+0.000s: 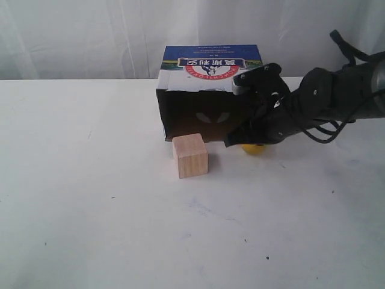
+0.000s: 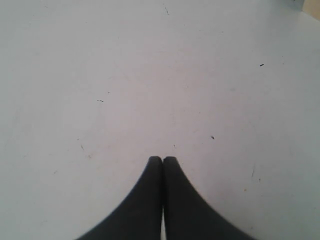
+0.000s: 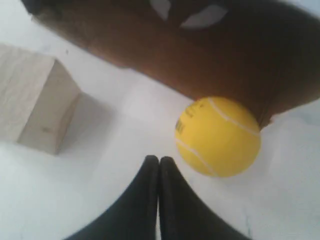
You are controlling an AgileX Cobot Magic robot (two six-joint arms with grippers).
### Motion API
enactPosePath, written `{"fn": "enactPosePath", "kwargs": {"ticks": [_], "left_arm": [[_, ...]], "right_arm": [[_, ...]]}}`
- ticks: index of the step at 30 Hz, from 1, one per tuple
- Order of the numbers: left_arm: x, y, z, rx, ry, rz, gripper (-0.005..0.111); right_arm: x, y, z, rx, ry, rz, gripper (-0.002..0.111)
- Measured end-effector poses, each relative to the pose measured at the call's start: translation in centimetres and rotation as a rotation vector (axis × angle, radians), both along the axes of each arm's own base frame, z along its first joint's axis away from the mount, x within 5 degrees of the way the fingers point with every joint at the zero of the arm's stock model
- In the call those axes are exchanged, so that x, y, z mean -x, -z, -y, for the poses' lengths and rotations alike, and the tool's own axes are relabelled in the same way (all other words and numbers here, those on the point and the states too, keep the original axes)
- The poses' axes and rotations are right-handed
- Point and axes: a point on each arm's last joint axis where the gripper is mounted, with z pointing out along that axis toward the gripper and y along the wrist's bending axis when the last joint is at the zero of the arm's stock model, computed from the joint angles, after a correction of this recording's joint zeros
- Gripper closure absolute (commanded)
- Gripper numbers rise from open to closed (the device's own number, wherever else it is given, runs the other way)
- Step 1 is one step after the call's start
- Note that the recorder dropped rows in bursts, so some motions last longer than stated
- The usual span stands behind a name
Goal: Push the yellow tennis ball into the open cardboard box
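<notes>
The small yellow tennis ball (image 3: 218,136) is not yet inside. It sits on the white table (image 1: 90,229) just before the mouth of the large open cardboard box with the blue-and-white printed top (image 1: 210,63), near the right-hand corner of the ragged opening. The arm hides most of the ball in the exterior view, so I cannot tell whether it already touches the box's lower edge. The push over that edge into the dark interior is what is left.

The right gripper (image 3: 159,160) is low beside the ball, its jaws pressed together and holding nothing. The fingertips seem just short of contact. The left gripper (image 2: 163,160) hangs over bare table, jaws likewise closed and empty.

The box corner beside the ball is the tight spot, and a push angled rightward could likely send the ball along the wall. The pale wooden cube (image 1: 190,155) stands before the left part of the opening, apart from the ball, with bare table between them.
</notes>
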Motion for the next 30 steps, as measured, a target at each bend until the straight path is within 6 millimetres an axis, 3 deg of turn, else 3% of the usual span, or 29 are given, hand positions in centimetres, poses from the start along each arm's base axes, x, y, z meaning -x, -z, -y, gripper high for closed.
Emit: {"fn": "enactPosePath", "kwargs": {"ticks": [6,12,15,21,23,24,25,27,30], "left_arm": [[0.0,0.0,0.0,0.000,0.000,0.000,0.107],[0.0,0.0,0.0,0.000,0.000,0.000,0.107],[0.0,0.0,0.0,0.000,0.000,0.000,0.107],[0.0,0.0,0.0,0.000,0.000,0.000,0.107],[0.0,0.0,0.0,0.000,0.000,0.000,0.107],[0.0,0.0,0.0,0.000,0.000,0.000,0.107],[0.0,0.0,0.0,0.000,0.000,0.000,0.107],[0.0,0.0,0.0,0.000,0.000,0.000,0.107],[0.0,0.0,0.0,0.000,0.000,0.000,0.107]], "right_arm": [[1.2,1.7,1.1,0.015,0.023,-0.101,0.108],[0.8,2.2,3.1,0.016,0.083,-0.103,0.108],[0.4,2.4,3.2,0.014,0.097,-0.062,0.108],[-0.5,4.6,2.9,0.026,0.110,-0.046,0.108],[-1.5,5.0,2.1,0.022,0.109,-0.002,0.108],[-2.3,4.5,1.9,0.012,0.115,0.056,0.108],[-4.4,3.2,1.3,-0.030,0.152,0.205,0.108],[-5.9,1.7,0.9,-0.107,0.212,0.293,0.108],[-5.8,1.8,0.6,-0.136,0.231,0.252,0.108]]}}
